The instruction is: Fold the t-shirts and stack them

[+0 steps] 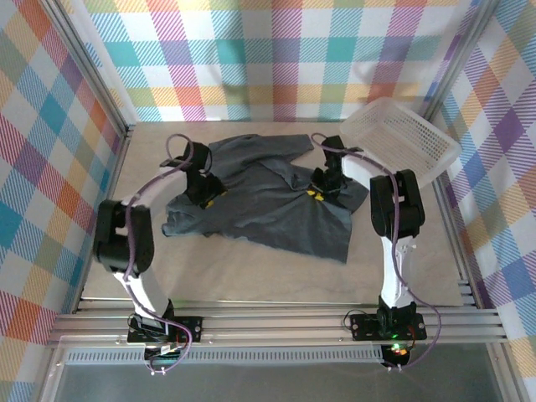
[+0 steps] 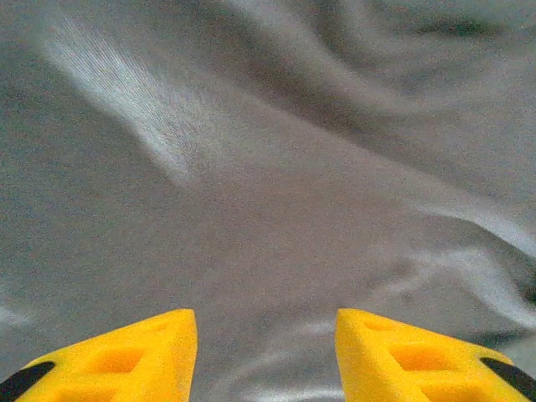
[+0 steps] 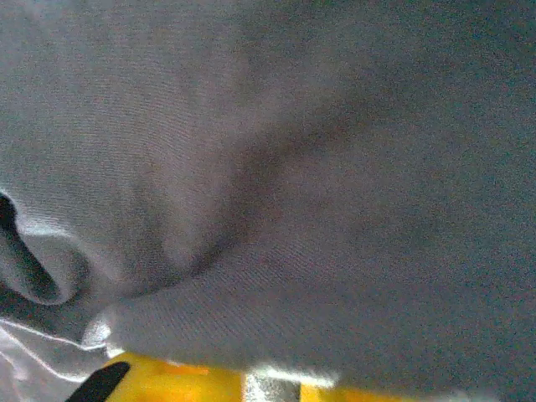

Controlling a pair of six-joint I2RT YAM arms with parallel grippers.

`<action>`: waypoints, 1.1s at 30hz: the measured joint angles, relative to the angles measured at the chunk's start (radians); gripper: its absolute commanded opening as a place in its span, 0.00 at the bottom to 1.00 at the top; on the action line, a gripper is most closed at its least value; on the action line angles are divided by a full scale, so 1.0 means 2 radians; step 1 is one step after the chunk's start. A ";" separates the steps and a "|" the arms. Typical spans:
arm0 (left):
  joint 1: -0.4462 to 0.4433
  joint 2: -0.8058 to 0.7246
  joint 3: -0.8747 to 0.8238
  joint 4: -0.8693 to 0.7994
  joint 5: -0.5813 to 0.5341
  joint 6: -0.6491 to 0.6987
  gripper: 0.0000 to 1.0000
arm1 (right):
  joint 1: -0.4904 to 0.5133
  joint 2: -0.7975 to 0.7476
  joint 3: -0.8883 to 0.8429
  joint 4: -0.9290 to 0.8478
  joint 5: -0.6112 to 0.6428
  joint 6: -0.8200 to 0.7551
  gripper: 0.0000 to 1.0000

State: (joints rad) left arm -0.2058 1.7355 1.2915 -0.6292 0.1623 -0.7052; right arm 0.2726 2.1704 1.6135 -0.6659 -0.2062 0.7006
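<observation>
One dark charcoal-grey t-shirt [image 1: 268, 201] lies crumpled and partly spread in the middle of the table. My left gripper [image 1: 205, 189] is low over its left part. In the left wrist view its yellow fingertips [image 2: 159, 347] stand apart over the wrinkled fabric [image 2: 276, 193], and nothing is between them. My right gripper [image 1: 321, 192] is at the shirt's right part, where the cloth bunches up. In the right wrist view a fold of the t-shirt [image 3: 318, 276] hangs over the yellow fingers [image 3: 167, 383]. It hides their tips, and the jaws are nearly together on it.
A white perforated plastic basket [image 1: 404, 138] leans tilted at the back right, close behind my right arm. Metal frame posts and checked cloth walls close in the tan table [image 1: 251, 268]. Bare tabletop lies in front of the shirt.
</observation>
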 measured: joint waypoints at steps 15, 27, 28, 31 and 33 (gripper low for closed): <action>0.140 -0.149 -0.182 -0.094 -0.082 0.051 0.38 | -0.003 -0.203 -0.123 -0.019 0.006 -0.031 0.42; 0.141 -0.138 -0.226 -0.044 -0.064 0.066 0.39 | -0.013 -0.435 -0.414 -0.034 0.013 0.037 0.40; 0.141 -0.131 -0.226 -0.036 -0.062 0.067 0.39 | -0.017 -0.436 -0.422 -0.034 0.014 0.039 0.39; 0.141 -0.110 -0.226 -0.011 -0.054 0.072 0.34 | -0.032 -0.439 -0.437 -0.034 0.017 0.043 0.39; 0.141 -0.094 -0.225 0.006 -0.046 0.074 0.30 | -0.044 -0.439 -0.445 -0.032 0.018 0.044 0.39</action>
State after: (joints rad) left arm 0.0765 1.5475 0.8406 -0.6174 0.0708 -0.5568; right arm 0.1852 1.2934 0.7238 -0.7300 -0.1711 0.7895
